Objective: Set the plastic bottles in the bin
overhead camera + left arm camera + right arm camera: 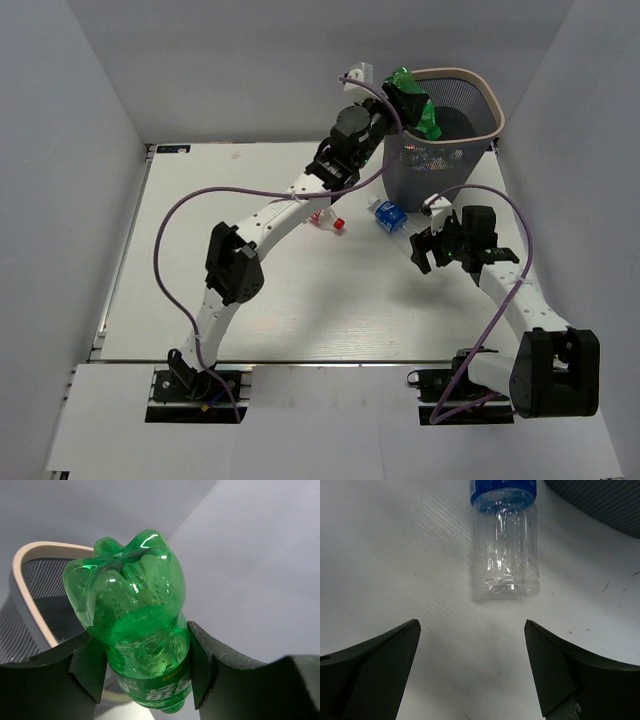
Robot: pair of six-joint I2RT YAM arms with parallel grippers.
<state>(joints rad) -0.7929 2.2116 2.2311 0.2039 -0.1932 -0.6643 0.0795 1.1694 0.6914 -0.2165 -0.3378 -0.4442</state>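
arms (262, 228): white links, black joints | cables (158, 255): purple | fingers (370, 665): black

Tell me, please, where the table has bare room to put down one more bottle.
The widest bare patch lies between the left arm and the table's left edge. A second lies at the front, between both arms. It is crowded before the bin: the blue-label bottle, the red-cap bottle and the open jaws of the right arm sit there.

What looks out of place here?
Two bottles lie sideways on the table: a blue-labelled bottle by the bin, a red-capped bottle further left. The left gripper holds a green bottle above the bin's rim. Nothing looks spilled.
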